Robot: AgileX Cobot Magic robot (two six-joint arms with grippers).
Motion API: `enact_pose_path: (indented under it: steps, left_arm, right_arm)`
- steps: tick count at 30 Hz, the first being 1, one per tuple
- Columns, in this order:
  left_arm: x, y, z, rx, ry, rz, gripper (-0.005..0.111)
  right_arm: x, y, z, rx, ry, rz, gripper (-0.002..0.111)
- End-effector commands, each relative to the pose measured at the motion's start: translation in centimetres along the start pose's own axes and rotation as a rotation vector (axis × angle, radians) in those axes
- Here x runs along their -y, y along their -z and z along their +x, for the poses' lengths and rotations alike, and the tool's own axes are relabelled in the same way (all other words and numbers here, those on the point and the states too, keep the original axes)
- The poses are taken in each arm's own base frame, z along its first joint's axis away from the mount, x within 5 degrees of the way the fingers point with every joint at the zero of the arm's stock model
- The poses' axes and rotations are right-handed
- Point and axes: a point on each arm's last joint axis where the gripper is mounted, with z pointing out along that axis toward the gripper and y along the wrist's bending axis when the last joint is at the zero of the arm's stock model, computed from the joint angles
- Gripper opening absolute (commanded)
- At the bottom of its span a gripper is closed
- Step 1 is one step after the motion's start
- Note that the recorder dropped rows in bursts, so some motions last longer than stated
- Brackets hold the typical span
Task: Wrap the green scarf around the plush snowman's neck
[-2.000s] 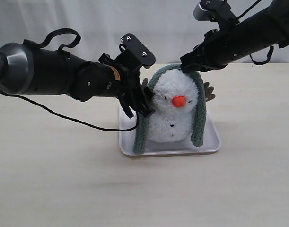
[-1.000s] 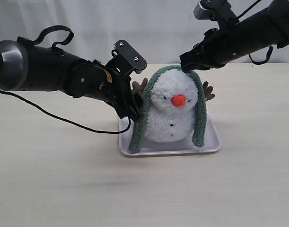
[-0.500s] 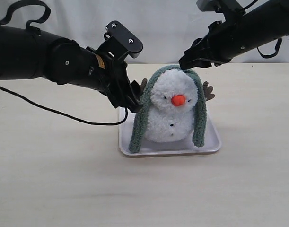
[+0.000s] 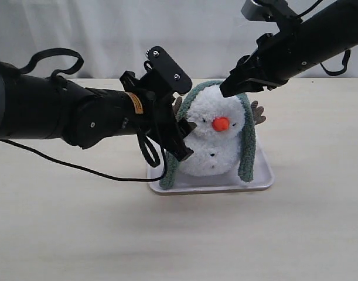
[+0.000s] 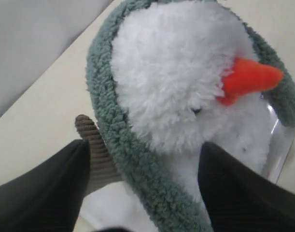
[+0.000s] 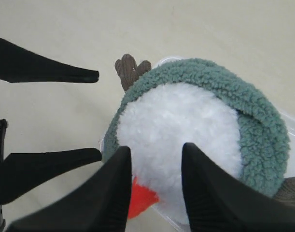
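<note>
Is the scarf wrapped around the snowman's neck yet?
No, the green scarf is draped over the head of the plush snowman, both ends hanging down its sides.

soft even light, faint shadows, mostly sharp

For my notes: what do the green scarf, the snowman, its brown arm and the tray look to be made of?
Green scarf: fuzzy knit or fleece, matte, nubbly loops. Snowman: fluffy white plush, long soft pile. Brown arm: ribbed fabric, corduroy-like ridges. Tray: likely smooth plastic, white with slight sheen; could be otherwise.
</note>
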Motion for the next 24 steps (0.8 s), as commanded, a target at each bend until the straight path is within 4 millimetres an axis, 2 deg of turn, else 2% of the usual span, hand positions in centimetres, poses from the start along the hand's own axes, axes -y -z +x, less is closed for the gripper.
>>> enact_pose_path:
  steps: [1,10,14,24]
  left_arm:
    - [0.5,-1.6,1.0,0.005,0.042,-0.006,0.062]
    - [0.5,-3.5,2.5,0.016,0.062,-0.032,0.062]
    - [0.7,-4.1,3.5,-0.032,0.037,-0.015,0.06]
    - [0.5,-3.5,3.0,-0.03,-0.023,-0.014,0.012]
  right_arm:
    - [-0.3,0.3,0.1,-0.01,0.008,-0.006,0.034]
    - [-0.3,0.3,0.1,-0.009,0.008,-0.005,0.034]
    - [-0.3,0.3,0.1,-0.011,0.008,-0.007,0.034]
    - [-0.3,0.3,0.1,-0.011,0.008,-0.007,0.034]
